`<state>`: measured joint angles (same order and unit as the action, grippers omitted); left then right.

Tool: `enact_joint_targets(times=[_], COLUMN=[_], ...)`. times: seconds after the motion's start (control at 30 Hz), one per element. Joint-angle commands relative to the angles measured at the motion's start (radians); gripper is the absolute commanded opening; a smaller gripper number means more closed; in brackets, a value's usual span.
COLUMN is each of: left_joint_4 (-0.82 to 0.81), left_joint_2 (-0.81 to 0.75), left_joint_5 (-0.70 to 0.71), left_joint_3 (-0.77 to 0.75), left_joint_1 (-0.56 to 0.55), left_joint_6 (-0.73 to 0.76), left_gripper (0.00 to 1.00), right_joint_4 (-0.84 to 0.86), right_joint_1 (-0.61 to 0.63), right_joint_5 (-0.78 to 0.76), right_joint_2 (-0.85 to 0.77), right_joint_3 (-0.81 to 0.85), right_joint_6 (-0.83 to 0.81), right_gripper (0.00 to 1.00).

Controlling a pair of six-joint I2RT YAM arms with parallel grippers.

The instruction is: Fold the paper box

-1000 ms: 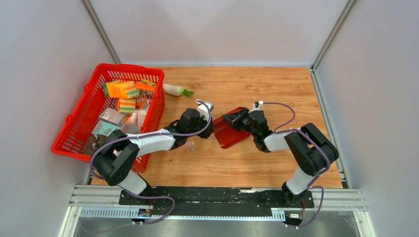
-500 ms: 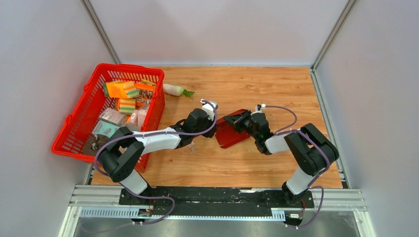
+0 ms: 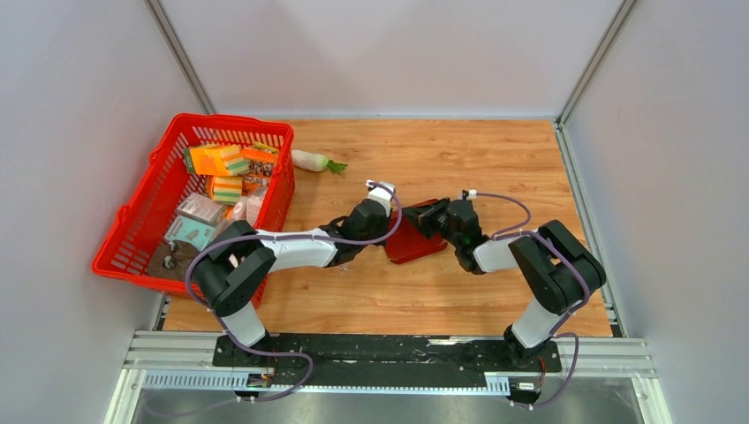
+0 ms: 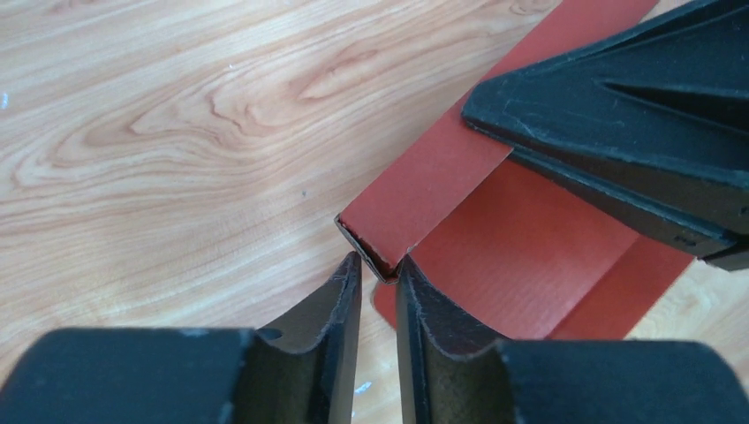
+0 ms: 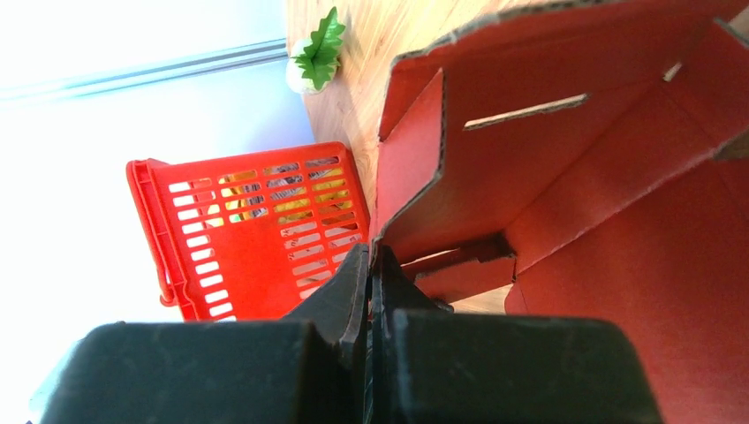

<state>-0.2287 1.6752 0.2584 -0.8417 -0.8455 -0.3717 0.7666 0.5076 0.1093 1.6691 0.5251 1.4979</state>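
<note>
Wooden table [image 3: 495, 159] filling the middle of the overhead frame. Big red basket [image 3: 231, 118] over at the left. Paper box [image 3: 413, 243] dead centre, half-formed, walls partly up, wedged between both arms. Looks like thin card: light, springy at the creases, easy to dent, probably slick on the flat faces. Better grabbed by edges and flap corners than panels. Right fingers [image 5: 340, 291] pressed together, pinching a side wall's edge. Left fingers [image 4: 336, 309] a narrow slit apart at the box's near corner; can't tell whether actually nipping it.
</note>
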Motion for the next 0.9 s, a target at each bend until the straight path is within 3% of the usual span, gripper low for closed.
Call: enact_joint_targets(times=[0.0, 0.13, 0.3, 0.4, 0.47, 0.57, 0.63, 0.67, 0.73, 0.87], left_joint_4=[-0.047, 0.009, 0.17, 0.216, 0.221, 0.223, 0.223, 0.233, 0.33, 0.431], left_joint_2=[0.029, 0.058, 0.112, 0.132, 0.138, 0.146, 0.153, 0.158, 0.182, 0.207], left_joint_5=[0.111, 0.236, 0.407, 0.456, 0.467, 0.473, 0.488, 0.499, 0.551, 0.564], left_joint_3=[-0.074, -0.114, -0.207, -0.229, -0.231, -0.235, -0.249, -0.257, -0.304, -0.35], left_joint_1=[0.002, -0.017, -0.052, -0.058, -0.058, -0.058, -0.059, -0.058, -0.056, -0.058], left_joint_6=[-0.015, -0.022, -0.062, -0.09, -0.107, -0.113, -0.119, -0.121, -0.157, -0.203], left_gripper=[0.26, 0.18, 0.01, 0.03, 0.14, 0.22, 0.19, 0.08, 0.0, 0.0], right_joint_4=[-0.102, -0.11, -0.125, -0.154, -0.171, -0.171, -0.171, -0.17, -0.168, -0.188], right_joint_1=[0.003, 0.003, 0.009, 0.017, 0.023, 0.028, 0.031, 0.038, 0.051, 0.092], right_joint_5=[0.007, 0.007, 0.012, 0.01, 0.007, 0.009, 0.007, 0.006, -0.011, -0.077], right_joint_2=[-0.002, -0.009, -0.031, -0.052, -0.063, -0.066, -0.066, -0.066, -0.069, -0.089], right_joint_3=[0.009, 0.009, 0.01, 0.018, 0.021, 0.016, 0.015, 0.013, 0.004, -0.022], right_joint_6=[0.031, 0.039, 0.047, 0.044, 0.042, 0.05, 0.053, 0.056, 0.071, 0.082], right_gripper=[0.0, 0.0, 0.0, 0.0, 0.0, 0.0, 0.0, 0.0, 0.0, 0.0])
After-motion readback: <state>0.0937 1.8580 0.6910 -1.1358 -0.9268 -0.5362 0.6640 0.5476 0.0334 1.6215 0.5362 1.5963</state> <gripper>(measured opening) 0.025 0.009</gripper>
